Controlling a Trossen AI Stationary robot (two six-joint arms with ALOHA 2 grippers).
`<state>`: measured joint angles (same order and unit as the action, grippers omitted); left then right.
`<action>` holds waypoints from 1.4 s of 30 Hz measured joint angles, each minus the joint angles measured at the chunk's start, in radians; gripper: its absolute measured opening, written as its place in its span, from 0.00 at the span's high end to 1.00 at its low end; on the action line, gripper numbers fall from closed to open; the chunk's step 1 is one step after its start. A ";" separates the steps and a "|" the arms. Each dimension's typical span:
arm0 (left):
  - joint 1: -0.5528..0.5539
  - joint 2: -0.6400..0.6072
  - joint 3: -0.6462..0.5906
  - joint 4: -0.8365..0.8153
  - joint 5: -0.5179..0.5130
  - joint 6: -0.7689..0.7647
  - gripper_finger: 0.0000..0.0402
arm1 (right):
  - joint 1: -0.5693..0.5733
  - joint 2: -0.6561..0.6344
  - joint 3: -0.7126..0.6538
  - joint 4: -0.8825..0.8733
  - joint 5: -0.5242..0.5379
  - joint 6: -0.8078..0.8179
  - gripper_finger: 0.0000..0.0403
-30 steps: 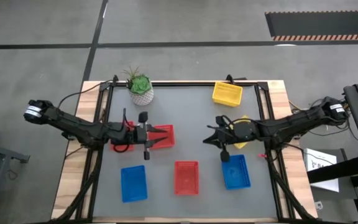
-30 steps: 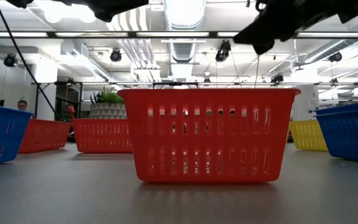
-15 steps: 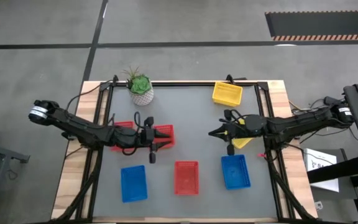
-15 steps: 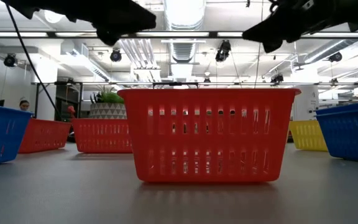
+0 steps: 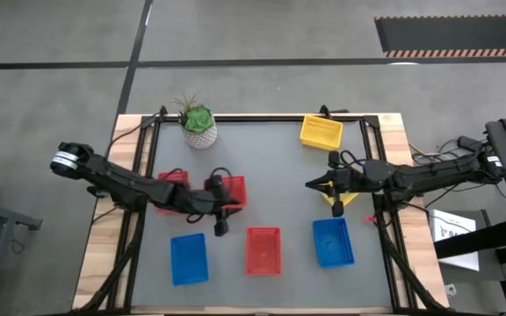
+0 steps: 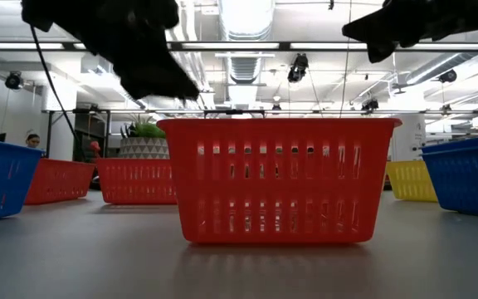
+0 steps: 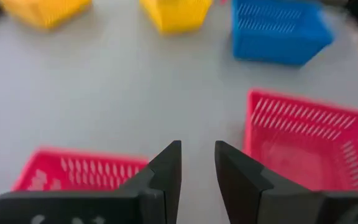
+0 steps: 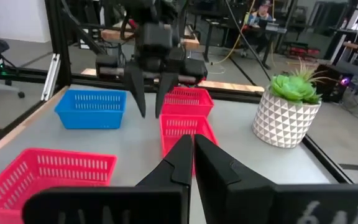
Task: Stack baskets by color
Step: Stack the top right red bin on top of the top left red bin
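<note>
Three red baskets stand on the grey table: two side by side at mid-left [image 5: 235,189] [image 5: 173,178] and one near the front [image 5: 263,250]. Blue baskets sit at the front left [image 5: 189,259] and front right [image 5: 332,241]. One yellow basket [image 5: 321,132] is at the far right. Another [image 5: 347,201] lies mostly hidden under my right arm. My left gripper [image 7: 197,146] hovers open and tilted down above bare table, between the mid-left red basket [image 7: 73,174] and the front red one [image 7: 309,140]. My right gripper [image 8: 192,138] is shut, level and high over the table's right half.
A green plant in a white patterned pot [image 5: 198,125] stands at the far left corner. A black frame runs along the table's edges [image 5: 262,118]. Bare grey surface lies in the table's middle, between the two arms.
My left gripper has come down and moved toward the table's near right, rolling and tipping its fingers downward; its fingers have kept the same gap. My right gripper has drawn back toward the table's right edge, still shut. No basket has moved.
</note>
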<state>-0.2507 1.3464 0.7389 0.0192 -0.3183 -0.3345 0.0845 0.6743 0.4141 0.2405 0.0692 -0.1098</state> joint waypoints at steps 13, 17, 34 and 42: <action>0.015 0.211 0.325 -0.611 0.085 0.091 0.79 | 0.000 -0.005 0.000 -0.005 0.000 -0.046 0.98; 0.031 0.239 0.333 -0.622 0.087 0.158 0.72 | 0.000 -0.006 0.000 -0.005 0.000 -0.049 0.98; 0.094 0.304 0.319 -0.614 0.078 0.219 0.55 | 0.000 -0.007 0.000 -0.027 0.001 -0.068 0.98; 0.094 0.319 0.317 -0.603 0.076 0.211 0.66 | 0.000 -0.007 0.000 -0.027 0.002 -0.074 0.98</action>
<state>-0.1562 1.6650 1.0561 -0.5843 -0.2420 -0.1234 0.0845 0.6672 0.4141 0.2131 0.0708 -0.1837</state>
